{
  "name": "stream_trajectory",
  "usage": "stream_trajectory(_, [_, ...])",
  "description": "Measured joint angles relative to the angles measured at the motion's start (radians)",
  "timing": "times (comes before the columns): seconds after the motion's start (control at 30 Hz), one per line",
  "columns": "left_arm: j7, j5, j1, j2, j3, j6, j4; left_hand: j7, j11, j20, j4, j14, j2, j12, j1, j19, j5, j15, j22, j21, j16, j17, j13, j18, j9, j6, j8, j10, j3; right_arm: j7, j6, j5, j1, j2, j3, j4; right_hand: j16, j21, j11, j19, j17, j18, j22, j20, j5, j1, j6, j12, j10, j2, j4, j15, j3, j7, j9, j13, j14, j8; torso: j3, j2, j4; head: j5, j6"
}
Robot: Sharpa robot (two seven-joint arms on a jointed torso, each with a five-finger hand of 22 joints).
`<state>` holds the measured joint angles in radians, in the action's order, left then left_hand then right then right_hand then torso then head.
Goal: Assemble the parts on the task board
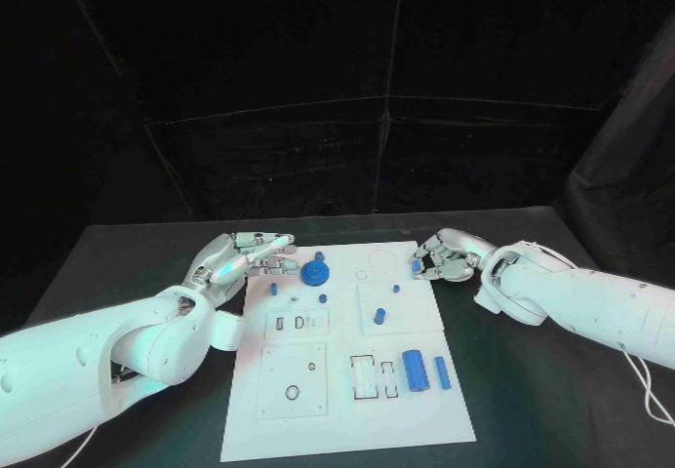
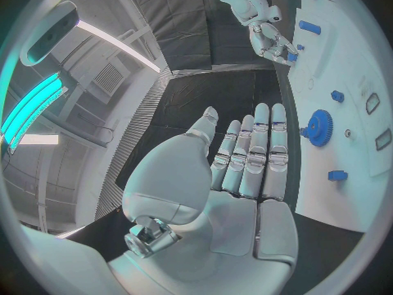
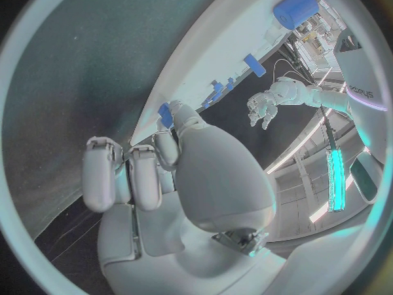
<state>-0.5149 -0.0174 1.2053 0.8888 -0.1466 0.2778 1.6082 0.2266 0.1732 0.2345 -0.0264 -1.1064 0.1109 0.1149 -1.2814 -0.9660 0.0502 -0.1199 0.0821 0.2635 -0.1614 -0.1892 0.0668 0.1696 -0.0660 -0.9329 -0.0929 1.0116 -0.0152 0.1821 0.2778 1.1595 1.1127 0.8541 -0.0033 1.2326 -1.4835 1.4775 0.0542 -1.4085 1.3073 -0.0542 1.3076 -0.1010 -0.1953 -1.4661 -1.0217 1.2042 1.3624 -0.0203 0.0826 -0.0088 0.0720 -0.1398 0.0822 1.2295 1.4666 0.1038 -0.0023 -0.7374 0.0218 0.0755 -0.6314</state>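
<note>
Right, I have the flat white rectangular task board [image 1: 337, 409] lying in the middle of the black worktop [image 1: 535, 409], with both arms reaching in at its far end. My left hand [image 1: 251, 255] hovers at the board's far left corner, fingers straight and side by side, thumb set off from them, nothing in it; the left wrist view shows the palm bare. My right hand [image 1: 442, 257] sits at the board's far right edge with its fingers curled in. In the right wrist view a small blue block [image 3: 166, 115] shows right at the thumb tip, but I cannot tell whether the hand is pinching it or only touching it.

On the board, a round blue toothed gear [image 1: 315, 273] stands near the far left, just beside my left fingertips but apart from them. A small blue peg [image 1: 273, 288] lies just to its left, and a small blue stub [image 1: 322, 298] just nearer to me. A short blue pin [image 1: 379, 314] rests on the square panel at mid-board. Nearer me, a thick blue cylinder [image 1: 416, 370] and a slimmer blue bar [image 1: 442, 372] lie side by side at the right, next to the rectangular cut-out slots [image 1: 373, 376]; I see nothing seated in those slots.
</note>
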Motion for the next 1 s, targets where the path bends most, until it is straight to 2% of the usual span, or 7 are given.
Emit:
stream_trajectory(0.2, [0.001,0.0,0.0,0.0,0.0,0.0,0.002,0.0,0.0,0.0,0.0,0.0,0.0,0.0,0.0,0.0,0.0,0.0,0.0,0.0,0.0,0.0,0.0,0.0,0.0,0.0,0.0,0.0,0.0,0.0,0.006,0.004,0.0,-0.002,0.0,0.0,0.0,0.0,-0.011,-0.009,0.001,0.0,0.0,0.009,0.056,-0.001,-0.053,0.007,0.006,0.022,-0.009,-0.017,0.037,0.019,0.001,0.002,-0.001,0.021,0.0,0.0,0.0,0.0,-0.001])
stream_trajectory(0.27, [0.001,0.0,0.0,0.0,0.0,0.0,0.002,0.0,0.0,0.0,0.0,0.0,0.0,0.0,0.0,0.0,0.0,0.0,0.0,0.0,0.0,0.0,0.0,0.0,0.0,0.0,0.0,0.0,0.0,0.0,0.013,0.005,0.0,-0.003,0.0,0.0,0.0,0.0,-0.014,-0.011,0.001,0.0,0.0,0.013,0.067,-0.001,-0.056,0.008,0.003,0.028,-0.013,-0.022,0.051,0.016,0.002,0.004,0.0,0.03,0.0002,0.0,0.0,0.0,-0.002])
stream_trajectory(0.4, [0.001,0.0,0.0,0.001,0.0,0.0,0.002,0.0,0.0,0.0,0.0,0.0,0.0,0.0,0.0,0.0,0.0,0.0,0.0,0.0,0.0,0.0,0.0,0.0,0.0,0.0,0.0,0.0,0.0,0.0,0.029,0.007,0.0,-0.002,0.0,0.005,0.0,0.0,-0.017,-0.01,0.001,0.0,0.0,0.018,0.085,0.0,-0.056,0.008,0.006,0.039,-0.023,-0.027,0.072,0.016,0.002,0.007,-0.002,0.03,0.0002,0.0,0.0001,0.0,-0.002])
stream_trajectory(0.53, [0.002,0.0,0.0,0.003,0.0,0.0,0.003,0.0,0.0,0.0,0.0,0.0,0.0,0.0,0.0,0.0,0.0,0.0,0.0,0.0,0.0,0.0,0.0,0.0,0.0,0.0,0.0,0.0,0.0,-0.004,0.056,0.008,0.0,0.009,0.0,0.032,0.0,0.004,-0.017,-0.014,0.001,0.0,0.0,0.021,0.091,0.002,-0.056,0.008,0.006,0.041,-0.025,-0.027,0.08,0.016,0.001,0.007,-0.002,0.03,0.0001,0.001,0.0001,-0.003,0.0])
stream_trajectory(0.67, [0.002,0.0,0.0,0.005,0.0,0.0,0.004,0.0,0.0,-0.001,0.0,0.0,0.0,0.0,0.0,-0.001,0.0,0.0,0.0,0.0,0.0,0.0,0.0,0.0,0.0,0.0,0.0,0.0,0.0,-0.024,0.086,0.009,0.001,0.029,0.001,0.095,0.0,0.004,-0.017,-0.017,0.001,0.0,0.0,0.025,0.091,0.007,-0.056,0.008,0.006,0.046,-0.025,-0.027,0.083,0.016,0.001,0.009,-0.002,0.03,-0.001,0.002,0.0,-0.006,0.002])
stream_trajectory(0.8, [0.002,0.0,0.0,0.006,0.0,0.0,0.005,0.0,0.0,-0.003,0.0,0.0,0.004,0.0,-0.004,-0.004,0.0,0.0,-0.001,-0.004,0.0,-0.001,0.0,0.0,0.0,0.0,0.0,0.0,0.0,-0.069,0.11,0.01,0.012,0.038,0.001,0.181,0.0,0.004,-0.017,-0.017,0.001,0.0,0.0,0.025,0.093,0.011,-0.056,0.008,0.006,0.05,-0.025,-0.027,0.088,0.016,0.001,0.008,-0.002,0.03,-0.0019,0.003,0.0,-0.007,0.003])
stream_trajectory(1.0, [0.003,0.004,0.001,0.005,0.0,0.0,0.003,0.0,0.0,-0.003,0.0,0.0,0.004,0.0,-0.004,-0.003,0.0,0.0,-0.001,-0.004,0.0,-0.001,0.0,0.0,0.0,0.0,0.0,0.0,0.0,-0.162,0.138,0.03,0.023,0.002,0.002,0.289,0.0,0.004,-0.017,-0.017,0.001,0.0,0.0,0.025,0.096,0.011,-0.056,0.008,0.006,0.05,-0.029,-0.027,0.092,0.016,0.001,0.007,-0.002,0.03,-0.0043,0.007,0.0004,-0.014,-0.004])
